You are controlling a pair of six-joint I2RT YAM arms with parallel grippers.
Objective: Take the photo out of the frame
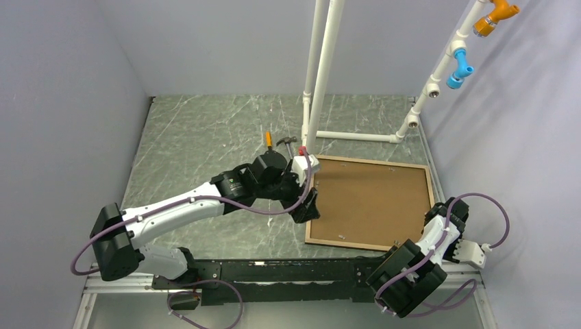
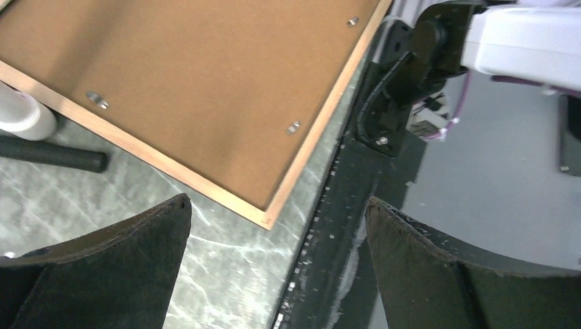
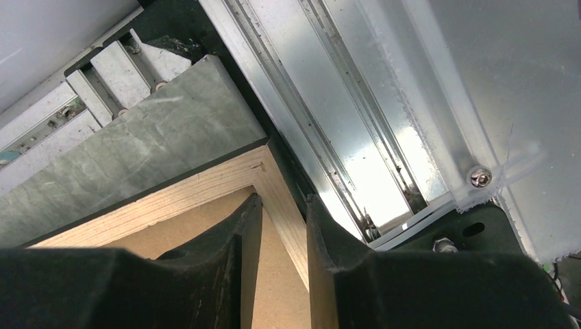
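Note:
The frame (image 1: 373, 162) lies face down on the marble table, its pale wooden back rim around a brown board (image 1: 373, 202). That board is the photo's back; the printed side is hidden. My right gripper (image 1: 433, 214) sits at the frame's near right corner. In the right wrist view its fingers (image 3: 283, 200) straddle the wooden rail (image 3: 171, 195), one on the board side and one outside, shut on it. My left gripper (image 1: 306, 205) hovers open by the frame's left edge. In the left wrist view its fingers (image 2: 277, 201) stand wide apart above the frame's corner (image 2: 268, 218), holding nothing.
A black-handled hammer (image 1: 286, 142) and an orange-handled tool (image 1: 268, 140) lie just left of the frame's far left corner. A white pipe stand (image 1: 322, 75) rises behind the frame, with blue (image 1: 459, 68) and orange (image 1: 497, 15) fittings at the right. Grey walls enclose the table.

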